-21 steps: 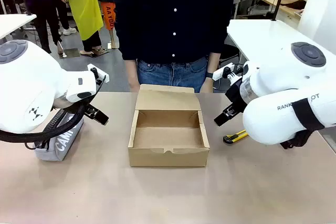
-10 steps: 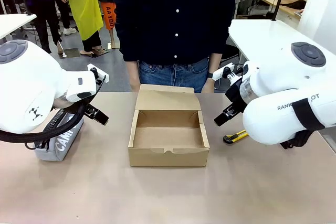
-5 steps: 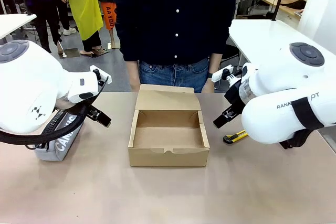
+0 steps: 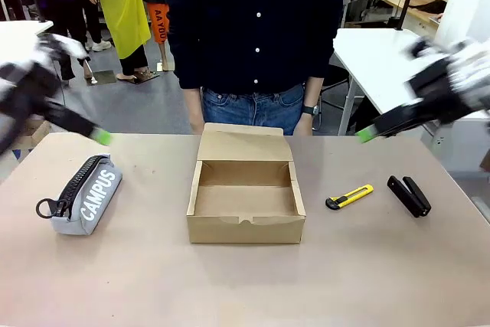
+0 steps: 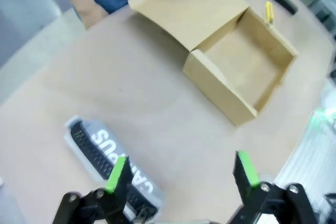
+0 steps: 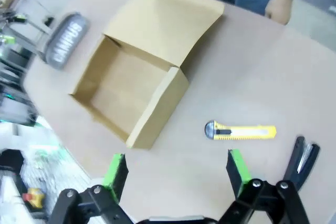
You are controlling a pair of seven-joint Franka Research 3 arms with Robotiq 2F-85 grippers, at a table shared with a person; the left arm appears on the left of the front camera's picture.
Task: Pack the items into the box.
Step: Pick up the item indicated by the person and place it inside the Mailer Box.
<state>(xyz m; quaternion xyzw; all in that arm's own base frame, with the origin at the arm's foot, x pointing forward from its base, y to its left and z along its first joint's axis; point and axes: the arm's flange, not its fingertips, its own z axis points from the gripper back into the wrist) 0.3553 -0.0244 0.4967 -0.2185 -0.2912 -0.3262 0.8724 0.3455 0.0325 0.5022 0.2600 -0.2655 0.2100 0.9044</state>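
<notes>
Front view, left side: the left arm has lifted off the table and swung out toward the picture's left edge, motion-blurred; half a second ago it hung low over the pouch. The left gripper (image 5: 181,171) stands wide, with nothing between its green pads. The light grey-blue zip pouch lettered "CAMPUS" (image 4: 83,195), partly covered before, now lies in full view on the table, well left of the box. The shallow brown cardboard box (image 4: 245,229) sits at table centre, flap lid folded back, interior bare. Right of it lies the slim yellow-and-black utility knife (image 4: 349,197), then the small flat black elongated object (image 4: 408,195), previously hidden behind the right arm. The right arm has likewise risen toward the upper right. The right gripper (image 6: 176,167) is wide and carries nothing. Judgement: no item is packed yet. Both arms appear to have pulled back to a raised pose, and all three items are exposed for a first pick.
</notes>
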